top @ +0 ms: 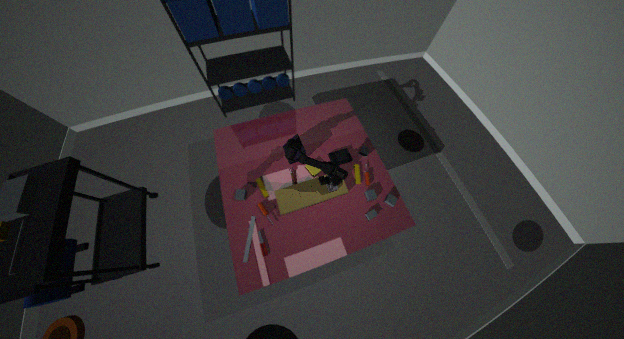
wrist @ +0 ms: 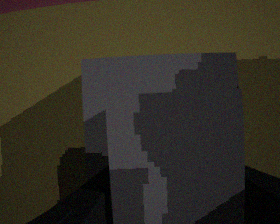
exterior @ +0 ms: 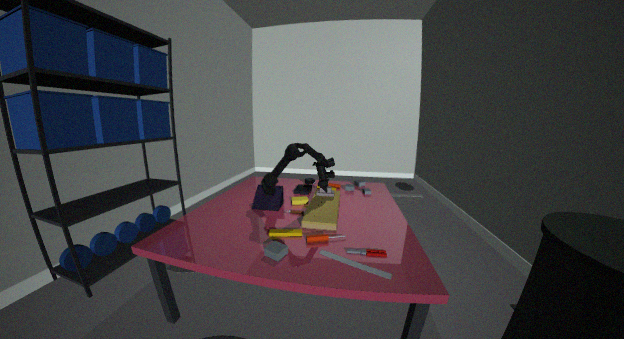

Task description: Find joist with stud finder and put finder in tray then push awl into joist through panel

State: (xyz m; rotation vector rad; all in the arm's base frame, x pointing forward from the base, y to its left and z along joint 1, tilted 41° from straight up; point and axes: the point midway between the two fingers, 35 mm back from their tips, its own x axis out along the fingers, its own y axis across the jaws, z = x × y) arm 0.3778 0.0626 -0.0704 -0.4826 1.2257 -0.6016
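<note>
The floor panel (top: 300,202) (exterior: 320,217) (wrist: 31,45) is a long yellowish board in the middle of the table. My gripper (top: 331,185) (exterior: 325,188) (wrist: 176,202) is shut on the grey stud finder (top: 333,188) (exterior: 326,192) (wrist: 191,125), at the panel's right end in the top view. The stud finder is on or just above the panel; I cannot tell which. A dark box (top: 340,156) (exterior: 302,189), perhaps the tray, is behind that end. A small brown-handled tool (top: 293,176) (exterior: 296,212), probably the awl, lies beside the panel. The joist is hidden.
A yellow block (top: 313,170) (exterior: 299,201) lies behind the panel. Yellow bars (top: 357,174) (top: 262,187) and orange screwdrivers (top: 367,178) (top: 263,209) lie off both ends. Red pliers (exterior: 376,253), a grey strip (exterior: 356,265) and several grey blocks (top: 370,194) (exterior: 275,250) lie farther out.
</note>
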